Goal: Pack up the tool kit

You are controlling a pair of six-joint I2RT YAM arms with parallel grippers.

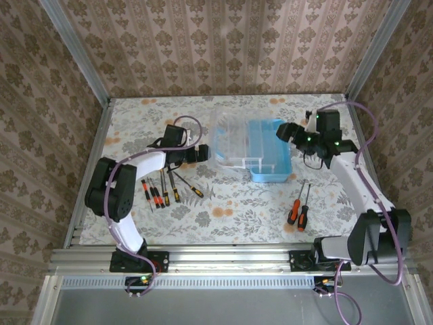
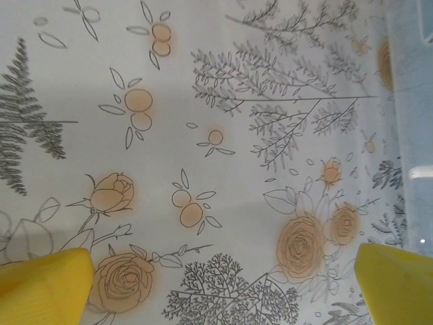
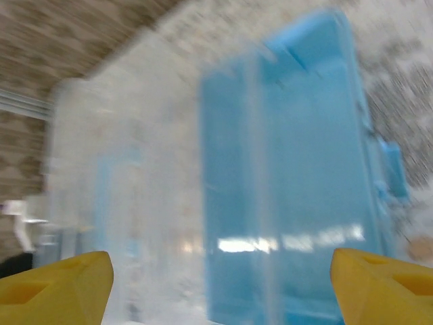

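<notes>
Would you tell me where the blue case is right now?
Top view: the blue case lies open mid-table, right of centre, with two screwdrivers on its near side.

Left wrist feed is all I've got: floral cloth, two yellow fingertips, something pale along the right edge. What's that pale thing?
Observer: The clear lid of the tool case, swung open and lying flat to the left of its blue base. The left gripper sits just off the lid's left edge.
Operator: Where are the screwdrivers?
Observer: A cluster of screwdrivers lies on the cloth nearer the arm bases than your gripper. Two more screwdrivers lie right of centre.
Operator: Right arm holding one?
Observer: No. The right gripper hovers at the base's far right corner, jaws open and empty.
</notes>
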